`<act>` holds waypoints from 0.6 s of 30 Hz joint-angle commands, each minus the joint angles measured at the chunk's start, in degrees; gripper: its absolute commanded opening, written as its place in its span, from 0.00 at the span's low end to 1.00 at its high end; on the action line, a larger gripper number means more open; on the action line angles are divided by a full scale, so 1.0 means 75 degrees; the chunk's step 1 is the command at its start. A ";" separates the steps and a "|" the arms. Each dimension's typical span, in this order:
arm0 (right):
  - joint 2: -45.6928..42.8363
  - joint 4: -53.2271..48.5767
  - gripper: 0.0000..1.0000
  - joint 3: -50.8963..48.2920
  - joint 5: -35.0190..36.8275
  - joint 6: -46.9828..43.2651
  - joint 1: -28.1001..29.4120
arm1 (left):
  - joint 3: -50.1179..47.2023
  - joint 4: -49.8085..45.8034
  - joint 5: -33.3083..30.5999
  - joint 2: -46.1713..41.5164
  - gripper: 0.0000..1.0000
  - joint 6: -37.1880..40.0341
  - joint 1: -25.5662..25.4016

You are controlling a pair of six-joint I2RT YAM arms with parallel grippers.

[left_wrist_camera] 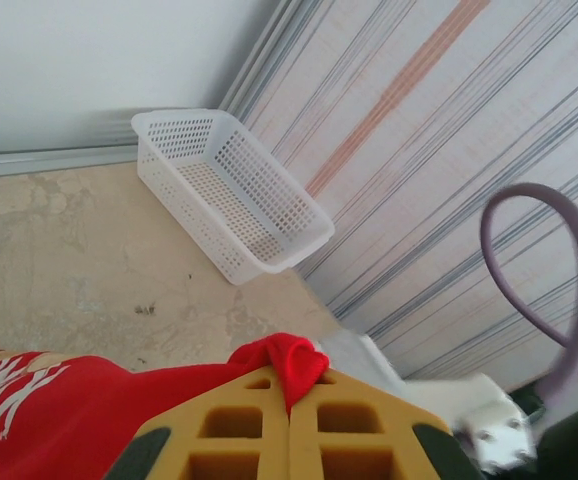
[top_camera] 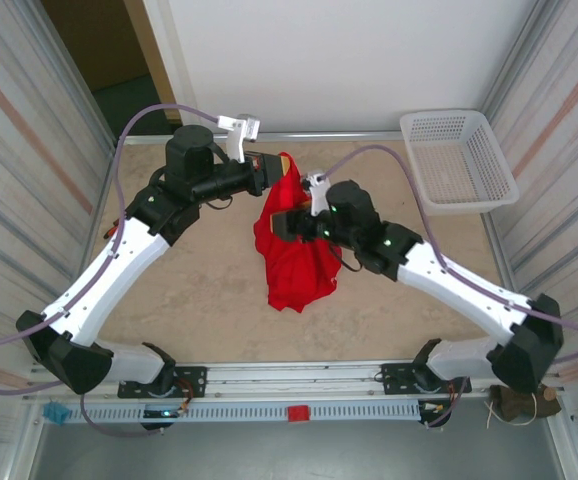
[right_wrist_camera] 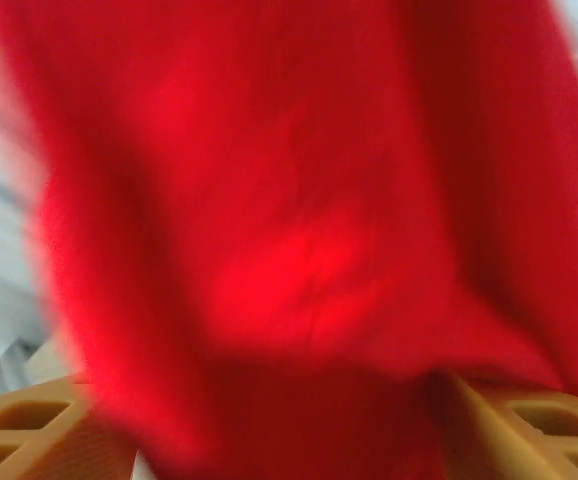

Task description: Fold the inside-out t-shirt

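Clearly, our left hand (left_wrist_camera: 289, 392) was clamped on an edge of the bright red soft cloth t-shirt (top_camera: 294, 255), hanging bunched over the beige table (top_camera: 199, 290). Our right hand (top_camera: 294, 222), fingers spread around cloth, had not yet gripped it; a weak pinch risked a slip.
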 commanded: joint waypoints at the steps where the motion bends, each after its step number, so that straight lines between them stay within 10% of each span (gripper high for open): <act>1: 0.0386 -0.0134 0.20 0.0938 0.1321 -0.0377 -0.0269 | 0.0240 0.0378 0.0042 -0.0047 0.00 -0.0226 0.0083; 2: 0.0419 -0.0148 0.00 0.1125 0.1209 -0.0341 -0.0439 | 0.0272 0.0355 0.0017 -0.0063 0.00 -0.0227 0.0106; 18: 0.2110 -0.1588 0.00 0.7937 -0.1615 0.0113 -0.2678 | 0.1321 0.0735 0.0092 -0.0557 0.00 -0.0658 0.1832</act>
